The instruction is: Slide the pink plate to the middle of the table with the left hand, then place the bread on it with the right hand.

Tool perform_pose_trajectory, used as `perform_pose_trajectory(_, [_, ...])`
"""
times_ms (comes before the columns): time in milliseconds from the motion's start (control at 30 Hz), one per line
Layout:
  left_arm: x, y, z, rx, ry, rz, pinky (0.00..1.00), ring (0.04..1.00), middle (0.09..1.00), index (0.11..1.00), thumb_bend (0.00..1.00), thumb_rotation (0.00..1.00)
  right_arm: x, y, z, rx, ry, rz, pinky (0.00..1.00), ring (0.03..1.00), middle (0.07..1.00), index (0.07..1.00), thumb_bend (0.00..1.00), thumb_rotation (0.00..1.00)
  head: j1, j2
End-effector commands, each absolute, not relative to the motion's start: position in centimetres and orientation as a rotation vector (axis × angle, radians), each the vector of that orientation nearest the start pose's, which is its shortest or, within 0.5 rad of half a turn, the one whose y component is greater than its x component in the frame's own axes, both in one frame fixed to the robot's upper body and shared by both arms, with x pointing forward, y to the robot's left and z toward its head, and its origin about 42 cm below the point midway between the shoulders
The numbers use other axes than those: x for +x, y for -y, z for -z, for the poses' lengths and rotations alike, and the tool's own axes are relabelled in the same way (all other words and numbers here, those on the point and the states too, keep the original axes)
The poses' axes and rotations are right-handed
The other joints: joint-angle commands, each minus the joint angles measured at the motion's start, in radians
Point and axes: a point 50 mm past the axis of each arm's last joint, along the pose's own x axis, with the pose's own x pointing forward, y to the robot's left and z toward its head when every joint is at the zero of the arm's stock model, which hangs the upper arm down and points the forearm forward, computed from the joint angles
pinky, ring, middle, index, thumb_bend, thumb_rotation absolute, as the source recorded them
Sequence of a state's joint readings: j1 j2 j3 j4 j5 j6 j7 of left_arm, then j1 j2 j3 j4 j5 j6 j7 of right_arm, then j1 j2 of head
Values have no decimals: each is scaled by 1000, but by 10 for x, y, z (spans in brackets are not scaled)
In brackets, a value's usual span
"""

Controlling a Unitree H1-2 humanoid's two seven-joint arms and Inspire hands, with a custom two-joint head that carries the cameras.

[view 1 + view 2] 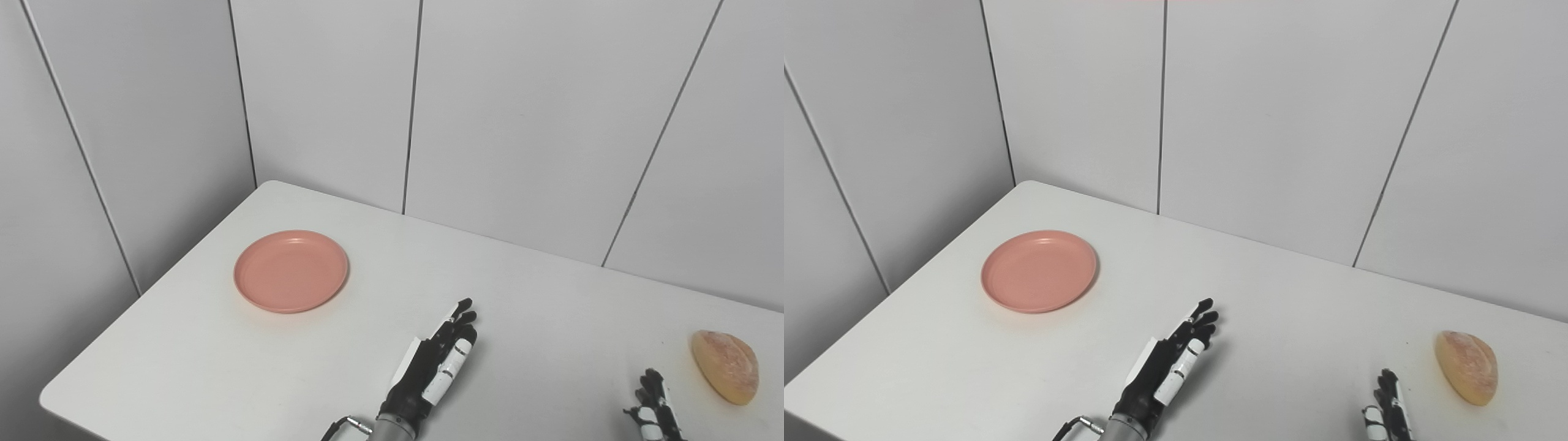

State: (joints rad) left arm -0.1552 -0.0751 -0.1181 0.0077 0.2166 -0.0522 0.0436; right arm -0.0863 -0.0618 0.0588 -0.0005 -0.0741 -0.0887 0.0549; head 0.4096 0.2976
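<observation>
Left eye view: your left robot hand (438, 361) hovers, fingers extended and empty, well short of the round pink plastic plate (291, 270), unmoved at the white worktop's (539, 294) left; golden bread roll (726, 365) untouched beside the right robot hand (655, 407), grip indiscernible.

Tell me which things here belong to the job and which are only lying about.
For the job:
pink plate
bread
left hand
right hand

Only there:
nothing loose, just the table and the wall panels

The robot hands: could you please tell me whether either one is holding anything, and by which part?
Nothing is held. The left robot hand is open, apart from the pink plate; the right robot hand is beside the bread.
</observation>
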Motion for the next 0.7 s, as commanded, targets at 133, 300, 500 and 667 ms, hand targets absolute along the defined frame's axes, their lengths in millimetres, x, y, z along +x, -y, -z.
perform_pose_trajectory(133, [339,-149,-194,105,364,54,855,880,893,889,426,1000,310,201,-121,-121,178,-130,1000,1000,1000,1000,238,1000,4,-2])
perform_pose_trajectory(300, [344,-159,-217,101,415,36,854,877,898,895,416,1000,311,203,-120,-119,176,-131,1000,1000,1000,1000,242,1000,17,-3])
perform_pose_trajectory(500, [356,-178,-239,84,481,3,870,877,903,901,423,1000,311,205,-119,-114,170,-130,1000,1000,1000,1000,228,1000,25,-3])
perform_pose_trajectory(667, [367,-198,-248,89,514,-31,878,881,906,905,453,1000,311,205,-118,-122,174,-130,1000,1000,1000,1000,248,1000,26,-5])
